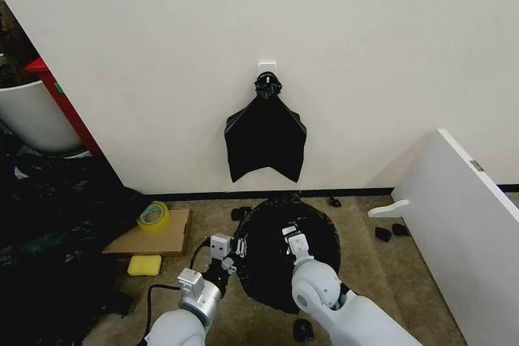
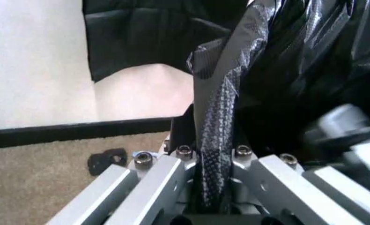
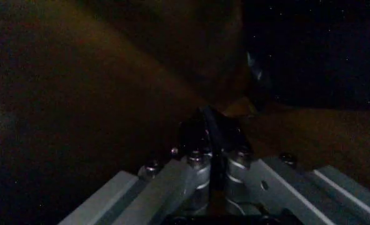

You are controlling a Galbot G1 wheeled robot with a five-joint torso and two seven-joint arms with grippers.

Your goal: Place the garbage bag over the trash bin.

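Against the white wall (image 1: 365, 54) on tan carpet (image 1: 381, 281), the garbage bag (image 1: 280, 261), thin, light, slippery film, drapes between my arms; my left gripper (image 1: 233, 258) alone pinches its edge, where I judge the grip belongs.

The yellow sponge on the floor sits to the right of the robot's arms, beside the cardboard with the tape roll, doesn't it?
Not quite. The head view shows the yellow sponge to the left of the arms, not the right. It does lie beside the cardboard carrying the tape roll.
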